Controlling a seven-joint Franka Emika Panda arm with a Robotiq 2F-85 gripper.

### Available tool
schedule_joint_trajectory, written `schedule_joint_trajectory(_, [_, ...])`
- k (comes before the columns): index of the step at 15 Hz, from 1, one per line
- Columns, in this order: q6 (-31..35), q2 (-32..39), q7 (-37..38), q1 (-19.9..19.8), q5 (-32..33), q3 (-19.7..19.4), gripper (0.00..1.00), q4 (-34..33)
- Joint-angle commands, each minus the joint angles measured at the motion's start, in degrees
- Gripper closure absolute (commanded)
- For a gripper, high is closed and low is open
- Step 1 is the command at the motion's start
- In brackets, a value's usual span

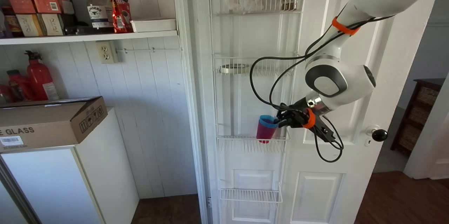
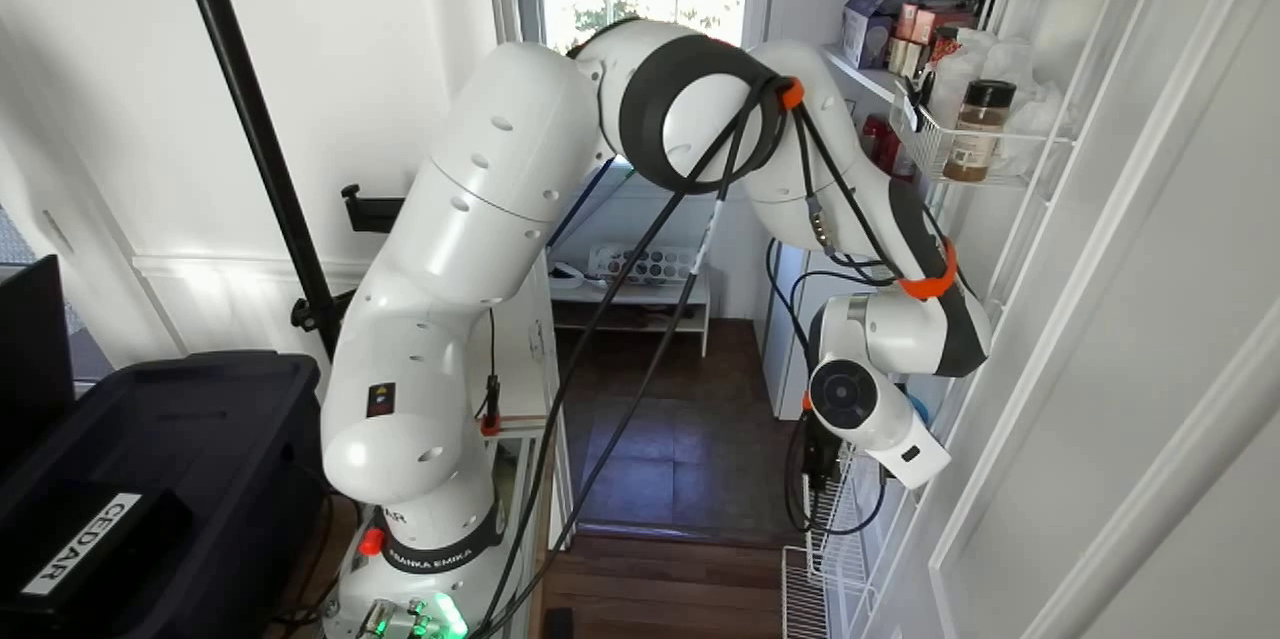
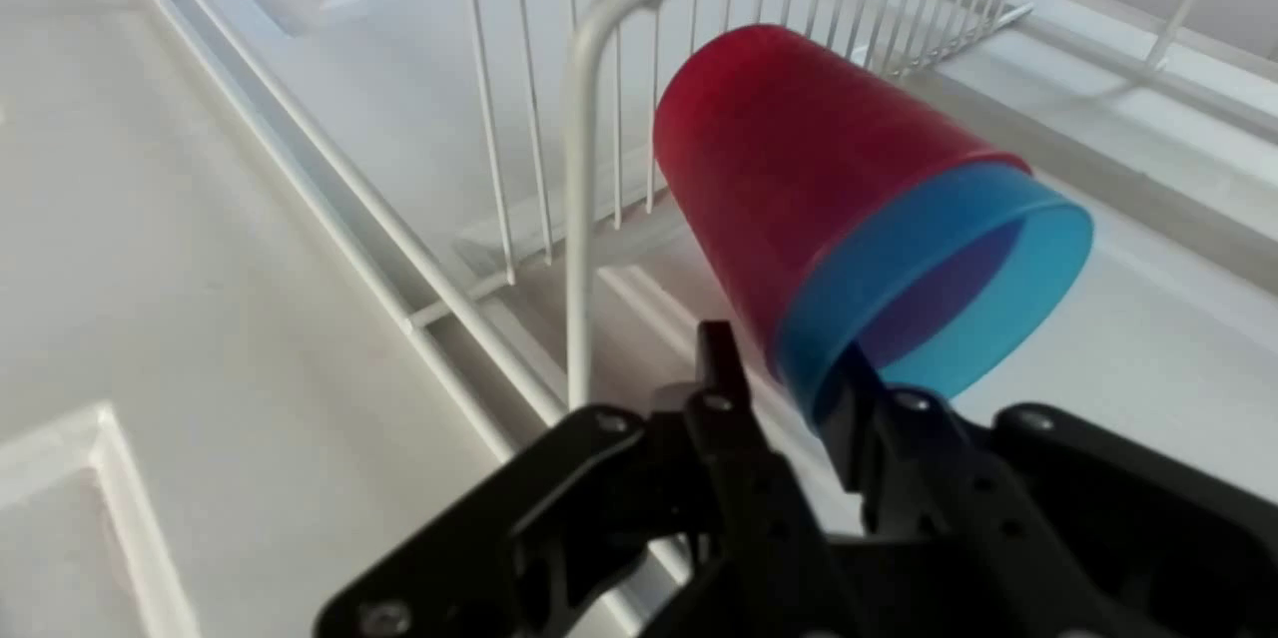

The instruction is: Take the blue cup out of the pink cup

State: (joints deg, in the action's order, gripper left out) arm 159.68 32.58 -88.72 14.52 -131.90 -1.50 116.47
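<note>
White door (image 1: 298, 161) bears wire rack (image 3: 580, 219); in it, ahead of fingers (image 3: 721, 368), pink cup (image 3: 814, 169) stands with blue cup (image 3: 939, 294) nested inside, rim showing. Removal not yet done; pinch and lift-out apparently remain. Fingers spread astride rim's near side, one across mouth, other outside; no pinch apparent. Nested pair's long axis near vertical, leaning slightly toward fingers, mouth up.
</note>
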Motion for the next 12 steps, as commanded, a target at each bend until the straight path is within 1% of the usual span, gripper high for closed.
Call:
schedule_joint_trajectory(1, [3.39,-0.92,1.57,0.41,-0.03,0.23,1.00,-0.70])
schedule_joint_trajectory(7, [6.36,-1.17,3.15,0.05,2.02,1.29,0.99,-0.89])
schedule_joint_trajectory(9, [7.93,-1.54,4.00,-0.05,3.11,1.85,0.85,-0.91])
schedule_joint_trajectory(11, [8.99,-1.72,4.47,-0.21,3.94,2.32,0.96,-1.07])
schedule_joint_trajectory(12, [9.38,-1.68,4.91,-0.39,4.62,2.67,0.97,-1.14])
